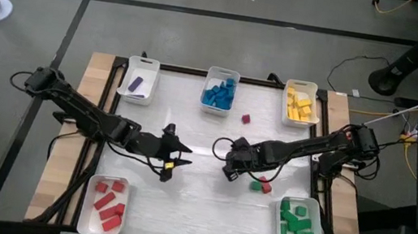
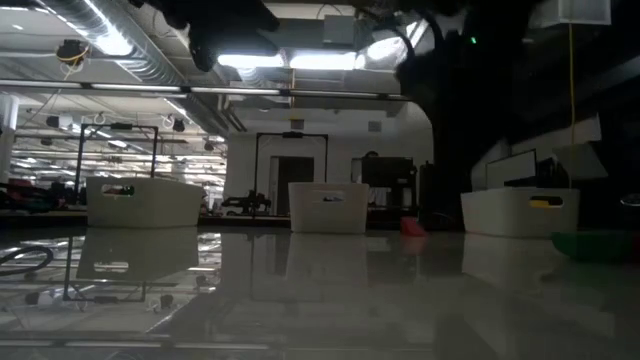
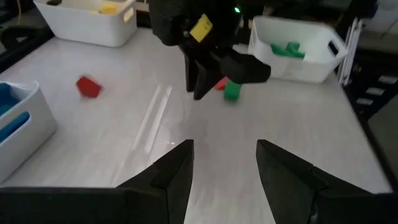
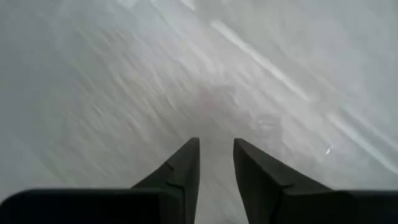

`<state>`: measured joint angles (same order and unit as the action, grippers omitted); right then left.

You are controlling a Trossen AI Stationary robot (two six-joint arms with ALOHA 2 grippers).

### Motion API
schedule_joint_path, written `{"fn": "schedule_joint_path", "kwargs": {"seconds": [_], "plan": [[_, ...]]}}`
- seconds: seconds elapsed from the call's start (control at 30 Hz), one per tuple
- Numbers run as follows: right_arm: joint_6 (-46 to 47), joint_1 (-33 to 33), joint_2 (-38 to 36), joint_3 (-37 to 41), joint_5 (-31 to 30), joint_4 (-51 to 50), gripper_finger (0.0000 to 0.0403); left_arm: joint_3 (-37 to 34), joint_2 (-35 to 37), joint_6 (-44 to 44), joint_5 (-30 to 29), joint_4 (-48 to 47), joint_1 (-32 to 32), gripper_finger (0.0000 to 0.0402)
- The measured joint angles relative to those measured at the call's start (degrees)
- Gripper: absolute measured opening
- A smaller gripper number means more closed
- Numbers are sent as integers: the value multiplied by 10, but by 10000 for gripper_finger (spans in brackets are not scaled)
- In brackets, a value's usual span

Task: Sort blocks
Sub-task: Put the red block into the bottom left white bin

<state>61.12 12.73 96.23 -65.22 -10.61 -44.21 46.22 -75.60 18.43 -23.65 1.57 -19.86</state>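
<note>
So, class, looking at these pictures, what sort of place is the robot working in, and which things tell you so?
Most likely a robotics lab or workshop. The table stands on a bare concrete floor with loose cables trailing across it, and the low view shows exposed ceiling ducts, strip lights and metal equipment racks behind.

The high view is bright and even, and the white table [image 1: 196, 205] looks clear. The low view is dim; long ceiling lights [image 2: 300, 62] glow far back and shine on the table top. In the left wrist view, a red block [image 3: 88, 87] looks smeared. The right wrist view is blurry with bright streaks.
</note>
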Motion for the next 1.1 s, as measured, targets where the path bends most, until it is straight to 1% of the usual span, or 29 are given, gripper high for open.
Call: {"fn": "schedule_joint_path", "kwargs": {"seconds": [0.13, 0.27, 0.4, 0.5, 0.57, 0.67, 0.9, 0.97, 1.1], "plan": [[-62, 0, 0, -42, -30, -25, 100, 0, 34, 9, -1, -16, -3, 164], [-113, -8, 0, -71, -103, -42, 100, 0, 52, 9, 0, -26, -7, 164], [-164, -28, -1, -80, -164, -26, 101, 0, 57, 3, -1, -27, -7, 164], [-173, -48, -1, -81, -183, -22, 101, 0, 57, 1, -1, -28, -6, 164], [-193, -65, -1, -81, -172, -26, 101, 0, 57, -9, -1, -28, -6, 164], [-236, -88, -1, -81, -129, -25, 102, 0, 57, -24, -1, -36, -6, 164], [-273, -149, 4, -81, -44, -26, 102, 0, 57, -24, -28, -72, -6, 164], [-284, -162, 10, -81, -28, -23, 102, 0, 57, -24, -40, -83, -6, 164], [-285, -182, 25, -81, -24, -19, 102, 0, 57, -22, -47, -97, -6, 164]]}}
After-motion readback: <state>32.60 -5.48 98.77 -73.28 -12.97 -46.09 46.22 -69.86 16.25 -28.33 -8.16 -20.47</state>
